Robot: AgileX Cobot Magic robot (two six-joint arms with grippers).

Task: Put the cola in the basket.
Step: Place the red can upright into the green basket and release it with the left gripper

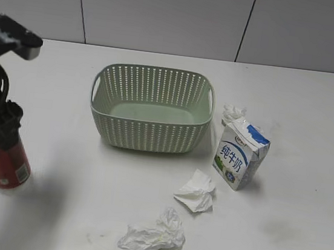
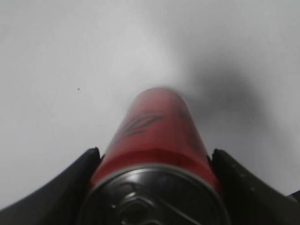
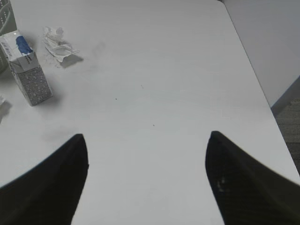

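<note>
**Cola gripped near its top, basket waiting to the right**

The cola (image 1: 4,166) is being held by the left tool (image 2: 154,161) at the left edge of the worktop (image 1: 302,117), tilted, the jaws clamped on either side of its upper end so the body hangs clear for carrying. Whether its base is touching the worktop cannot be told. The basket (image 1: 148,129) is standing empty, well apart. The right tool (image 3: 146,178) is being held open, idle, over bare worktop, away from the milk carton (image 1: 240,155) and crumpled tissues (image 1: 153,233).

Red cola (image 1: 4,169), pale-green perforated basket (image 1: 147,136)
</note>
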